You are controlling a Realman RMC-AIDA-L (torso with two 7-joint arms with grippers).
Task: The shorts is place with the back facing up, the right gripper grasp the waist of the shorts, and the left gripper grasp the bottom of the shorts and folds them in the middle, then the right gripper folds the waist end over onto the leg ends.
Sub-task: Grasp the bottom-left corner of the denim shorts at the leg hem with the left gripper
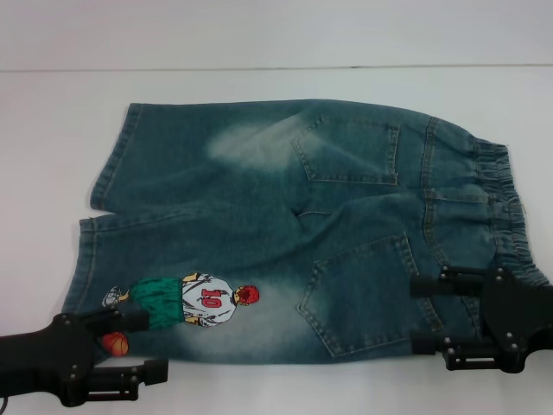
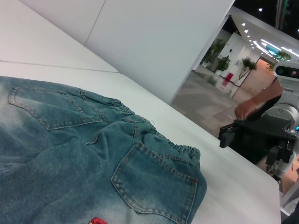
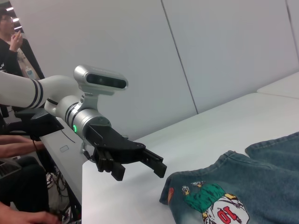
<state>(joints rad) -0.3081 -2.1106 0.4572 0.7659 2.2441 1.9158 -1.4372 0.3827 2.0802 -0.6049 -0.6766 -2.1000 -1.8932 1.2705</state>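
The blue denim shorts (image 1: pixel 285 225) lie flat on the white table (image 1: pixel 52 130), back pockets up, with the elastic waist (image 1: pixel 497 203) to the right and the leg ends (image 1: pixel 104 194) to the left. A basketball-player print (image 1: pixel 186 303) marks the near leg. My right gripper (image 1: pixel 414 312) is open at the near end of the waist, its fingers over the near back pocket. At the near leg's hem, beside the print, my left gripper (image 1: pixel 154 346) is open too. The right wrist view shows the left gripper (image 3: pixel 149 161) just short of the hem of the shorts (image 3: pixel 243 186).
Bare white tabletop surrounds the shorts, with its far edge (image 1: pixel 276 67) behind them. In the left wrist view the table's edge (image 2: pixel 252 172) drops off beyond the waist (image 2: pixel 177 149), by the right gripper (image 2: pixel 231 135). People stand off the table.
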